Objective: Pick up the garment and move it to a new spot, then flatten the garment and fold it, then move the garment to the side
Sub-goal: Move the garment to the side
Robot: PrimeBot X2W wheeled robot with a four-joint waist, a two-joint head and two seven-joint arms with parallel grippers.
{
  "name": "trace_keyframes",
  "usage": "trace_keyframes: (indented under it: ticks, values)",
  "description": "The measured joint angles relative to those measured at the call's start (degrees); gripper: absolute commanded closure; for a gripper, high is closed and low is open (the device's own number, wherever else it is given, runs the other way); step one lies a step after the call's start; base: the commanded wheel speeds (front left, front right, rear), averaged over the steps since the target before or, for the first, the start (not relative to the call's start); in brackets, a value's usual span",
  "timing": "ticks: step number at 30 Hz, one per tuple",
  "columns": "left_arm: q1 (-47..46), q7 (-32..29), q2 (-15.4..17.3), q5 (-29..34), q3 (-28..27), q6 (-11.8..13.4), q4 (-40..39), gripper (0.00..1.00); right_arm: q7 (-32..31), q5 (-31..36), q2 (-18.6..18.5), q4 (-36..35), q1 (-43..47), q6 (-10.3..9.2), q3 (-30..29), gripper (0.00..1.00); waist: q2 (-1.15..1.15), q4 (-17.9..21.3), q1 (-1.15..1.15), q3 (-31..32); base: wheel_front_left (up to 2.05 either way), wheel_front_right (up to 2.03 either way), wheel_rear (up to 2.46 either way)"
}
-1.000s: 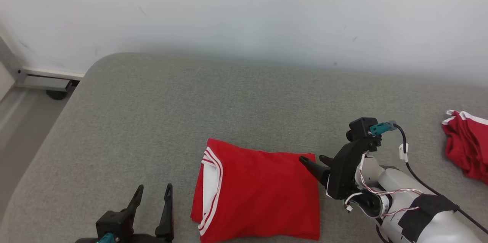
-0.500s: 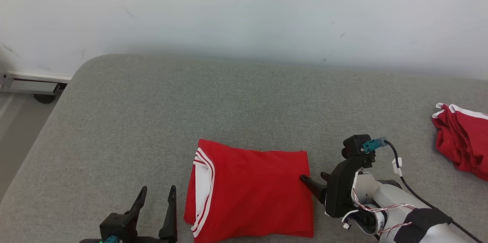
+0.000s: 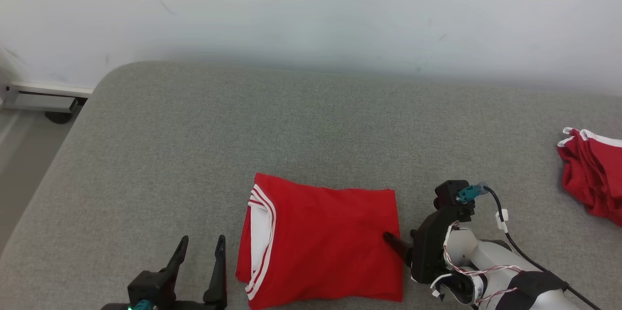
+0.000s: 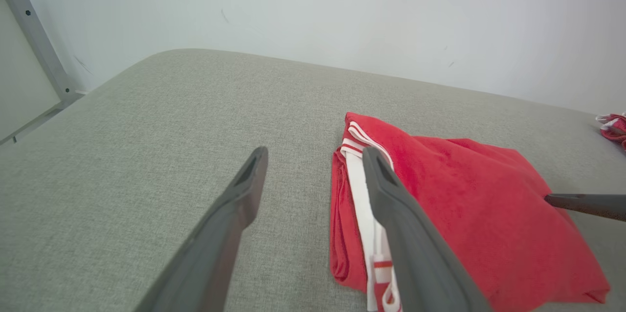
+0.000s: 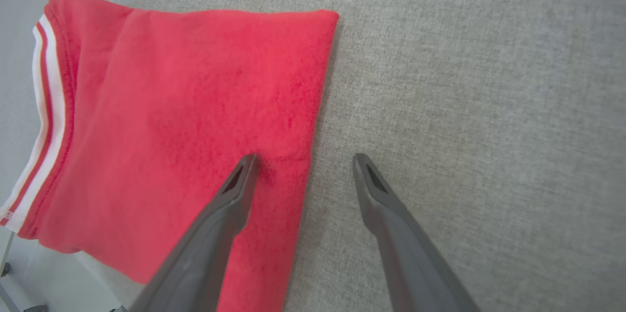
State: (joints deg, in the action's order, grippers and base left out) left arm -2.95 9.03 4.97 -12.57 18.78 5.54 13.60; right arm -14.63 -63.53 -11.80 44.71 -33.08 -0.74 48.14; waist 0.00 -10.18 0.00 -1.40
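**Time to grab the folded red garment by its edge**

The red garment point(image 3: 320, 242) lies folded in a neat, almost square pile on the near part of the grey cushion point(image 3: 291, 120). Its white striped trim point(image 3: 262, 232) shows along the left side. I cannot tell if it is a shirt or shorts.

The right gripper point(image 5: 305, 158) is at the pile's right edge with its jaws wide open and nothing in them. One finger rests on the red cloth. The other is over the bare grey cushion just beside the edge. The left gripper point(image 3: 203, 238) sits just beside the trim side, jaws wide open too, holding nothing.

The folding looks done, so the step now is likely to move the pile to the side. To do it well, the outer finger should slip under all the layers, not just the top one. Then the jaws should close firmly on the whole edge. If only the top layer is pinched, the pile may open up when it is lifted. A low, slow carry would help it keep its shape, and the left gripper could hold the trim side.

A second red garment point(image 3: 590, 181) lies bunched far off to the right, well apart from the pile. The pile should not land on it. A white wall point(image 3: 311, 8) stands behind the cushion.
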Motion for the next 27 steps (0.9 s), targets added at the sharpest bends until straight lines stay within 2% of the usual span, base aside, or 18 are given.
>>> trace_keyframes:
  ticks: [15, 16, 17, 18, 27]
  values:
    - [-2.0, 0.0, -0.8, -0.2, 0.6, 0.0, 0.6, 0.00, 0.1, -1.0, 2.2, 3.7, -0.3, -0.10, -1.2, 0.00, 0.00, -1.3, 0.00, -0.9, 0.00, 0.00, 0.00]
    - [-2.0, 0.0, -0.9, -0.2, 0.6, 0.0, 0.7, 0.00, 0.1, -1.0, 2.4, 3.8, -0.3, -0.10, -1.2, 0.39, -0.01, -1.4, 0.00, -0.9, 0.00, 0.00, 0.00]
    - [-2.0, 0.0, -0.9, -0.2, 0.6, 0.0, 0.7, 0.00, 0.1, -1.0, 2.5, 4.0, -0.4, -0.07, -1.2, 0.64, 0.00, -1.4, 0.00, -0.9, 0.00, 0.00, 0.00]
    - [-2.0, 0.0, -0.9, -0.3, 0.6, 0.0, 0.8, 0.00, 0.1, -1.0, 2.6, 4.3, -0.4, 0.07, -1.2, 1.00, 0.00, -1.4, 0.00, -0.9, 0.00, 0.00, 0.00]
    - [-2.0, 0.2, -1.0, -0.9, 0.1, 0.0, 1.8, 0.00, -0.1, -1.8, 3.4, 6.1, -1.9, 2.30, -1.6, 1.00, 0.00, -0.4, 0.00, -0.9, 0.00, 0.00, 0.00]
